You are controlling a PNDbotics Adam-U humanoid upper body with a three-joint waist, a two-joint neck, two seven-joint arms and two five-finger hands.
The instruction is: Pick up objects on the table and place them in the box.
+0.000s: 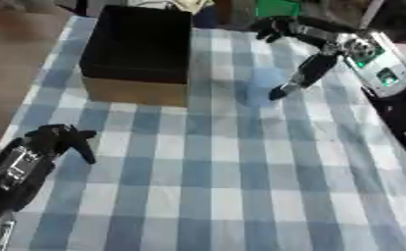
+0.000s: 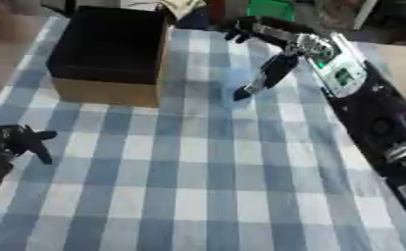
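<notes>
The box [image 1: 138, 54] sat at the far left of the tabletop [image 1: 241, 186], just one of it: black inside, tan cardboard on the front wall, open at the top. I couldn't see anything in it, the interior was too dark to make out.

One object to pick showed up, a pale blue see-through thing [image 2: 237, 90] just to the right of the box. It was blurry, so whether it was a cup or some other container I couldn't tell. It stood on the blue-and-white checked cloth that covered the whole tabletop.

Two hands in view. The right hand [image 1: 296, 34] came in from the upper right and was over that blue thing, with one of its fingers [image 1: 302, 76] stretched straight down so the tip reached the object's right edge. The other fingers were bent back up near the far edge, and none were wrapped around the object, so the hand was released, not grasping.

The left hand [image 1: 56, 137] hung at the lower left, well apart from the box, its fingers partly open and holding nothing.
</notes>
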